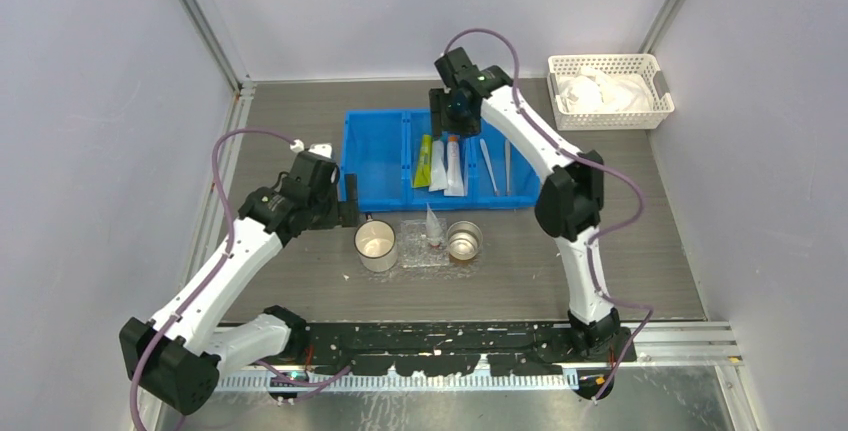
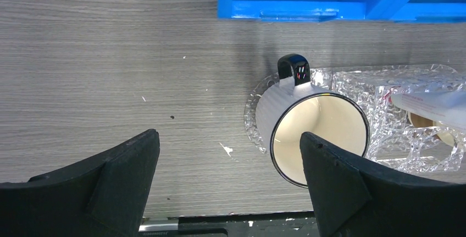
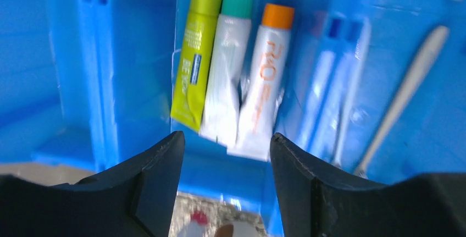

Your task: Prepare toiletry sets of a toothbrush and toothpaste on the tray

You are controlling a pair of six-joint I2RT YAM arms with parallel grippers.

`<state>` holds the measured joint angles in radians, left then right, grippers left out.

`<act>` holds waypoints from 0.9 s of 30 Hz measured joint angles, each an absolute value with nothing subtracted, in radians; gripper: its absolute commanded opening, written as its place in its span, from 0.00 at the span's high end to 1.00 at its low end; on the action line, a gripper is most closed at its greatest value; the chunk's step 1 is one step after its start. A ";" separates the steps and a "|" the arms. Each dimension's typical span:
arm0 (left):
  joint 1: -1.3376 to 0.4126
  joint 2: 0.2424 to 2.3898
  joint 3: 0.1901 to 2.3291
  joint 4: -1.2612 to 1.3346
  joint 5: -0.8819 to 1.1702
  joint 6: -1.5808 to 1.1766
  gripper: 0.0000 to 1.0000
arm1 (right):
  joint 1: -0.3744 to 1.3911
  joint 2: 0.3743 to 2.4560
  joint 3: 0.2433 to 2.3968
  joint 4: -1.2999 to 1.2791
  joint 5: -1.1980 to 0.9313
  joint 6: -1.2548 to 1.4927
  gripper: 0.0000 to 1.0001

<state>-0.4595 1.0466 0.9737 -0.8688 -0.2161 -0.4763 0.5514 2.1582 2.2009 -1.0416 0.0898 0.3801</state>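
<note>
From my station I count no toiletry set done yet: only a toothpaste tube stands in the tray (image 1: 415, 256), which sits near the counter's front edge between a white mug (image 1: 376, 244) and a metal cup (image 1: 464, 240). The rest is still to do, I judge. Three toothpaste tubes (image 3: 225, 72) lie side by side in the middle compartment of the blue bin (image 1: 375, 151) just behind the tray, with toothbrushes (image 3: 329, 88) in the compartment to their right. My right hand (image 3: 225, 141) hovers over those tubes, fingers parted about halfway and gripping nothing. My left hand (image 2: 229, 138) is spread fully wide and empty, low over the counter beside the mug. I'd call this an early stage.
</note>
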 measured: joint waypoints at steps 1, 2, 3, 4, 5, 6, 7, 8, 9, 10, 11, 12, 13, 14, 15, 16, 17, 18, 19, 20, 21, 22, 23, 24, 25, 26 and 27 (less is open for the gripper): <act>-0.458 1.046 0.979 -0.874 -0.218 -0.471 0.00 | 0.550 2.195 2.215 -1.030 0.082 0.381 0.36; -0.457 1.045 0.983 -0.875 -0.222 -0.466 0.00 | 0.548 2.249 2.238 -1.018 0.068 0.384 0.36; -0.456 1.043 0.984 -0.876 -0.225 -0.463 0.00 | 0.548 2.283 2.248 -1.008 0.059 0.385 0.37; -0.455 1.041 0.985 -0.879 -0.228 -0.462 0.00 | 0.547 2.320 2.260 -0.999 0.052 0.388 0.39; -0.453 1.039 0.986 -0.881 -0.230 -0.460 0.00 | 0.545 2.352 2.268 -0.994 0.044 0.391 0.40; -0.451 1.038 0.986 -0.884 -0.233 -0.459 0.00 | 0.543 2.379 2.277 -0.991 0.038 0.395 0.41; -0.449 1.037 0.986 -0.887 -0.236 -0.458 0.00 | 0.542 2.397 2.286 -0.985 0.029 0.399 0.42; -0.448 1.037 0.987 -0.889 -0.236 -0.456 0.00 | 0.542 2.412 2.291 -0.979 0.028 0.400 0.43; -0.446 1.037 0.987 -0.890 -0.236 -0.455 0.00 | 0.542 2.424 2.296 -0.977 0.023 0.401 0.46; -0.444 1.037 0.987 -0.891 -0.236 -0.453 0.00 | 0.542 2.434 2.300 -0.974 0.023 0.403 0.47; -0.443 1.037 0.987 -0.891 -0.237 -0.451 0.00 | 0.541 2.440 2.304 -0.971 0.025 0.407 0.49; -0.442 1.037 0.987 -0.891 -0.237 -0.450 0.00 | 0.540 2.445 2.308 -0.967 0.028 0.412 0.51; -0.442 1.037 0.987 -0.891 -0.237 -0.447 0.00 | 0.539 2.447 2.308 -0.963 0.033 0.416 0.54; -0.440 1.037 0.987 -0.891 -0.237 -0.444 0.00 | 0.539 2.449 2.308 -0.961 0.043 0.422 0.55; -0.440 1.038 0.987 -0.891 -0.237 -0.443 0.00 | 0.539 2.449 2.308 -0.960 0.051 0.423 0.57; -0.439 1.038 0.987 -0.891 -0.237 -0.441 0.00 | 0.539 2.449 2.307 -0.957 0.061 0.425 0.57; -0.438 1.039 0.987 -0.891 -0.237 -0.440 0.00 | 0.539 2.449 2.304 -0.950 0.073 0.427 0.57; -0.437 1.039 0.987 -0.891 -0.237 -0.440 0.00 | 0.539 2.449 2.298 -0.942 0.085 0.429 0.57; -0.437 1.040 0.987 -0.891 -0.237 -0.439 0.00 | 0.539 2.449 2.294 -0.938 0.090 0.429 0.57; -0.437 1.042 0.987 -0.891 -0.236 -0.438 0.00 | 0.539 2.451 2.288 -0.937 0.096 0.430 0.57; -0.436 1.043 0.987 -0.891 -0.236 -0.438 0.00 | 0.539 2.455 2.286 -0.937 0.102 0.431 0.57; -0.436 1.043 0.987 -0.891 -0.236 -0.437 0.00 | 0.539 2.461 2.285 -0.934 0.105 0.436 0.57; -0.436 1.043 0.987 -0.891 -0.236 -0.437 0.00 | 0.539 2.466 2.285 -0.931 0.105 0.441 0.57; -0.436 1.043 0.987 -0.891 -0.236 -0.437 0.00 | 0.539 2.470 2.285 -0.926 0.105 0.445 0.56; -0.436 1.043 0.987 -0.891 -0.236 -0.437 0.00 | 0.539 2.471 2.285 -0.921 0.105 0.448 0.54; -0.436 1.043 0.987 -0.891 -0.236 -0.437 0.00 | 0.539 2.473 2.285 -0.918 0.105 0.448 0.53; -0.436 1.043 0.987 -0.891 -0.236 -0.437 0.00 | 0.540 2.475 2.285 -0.913 0.104 0.450 0.52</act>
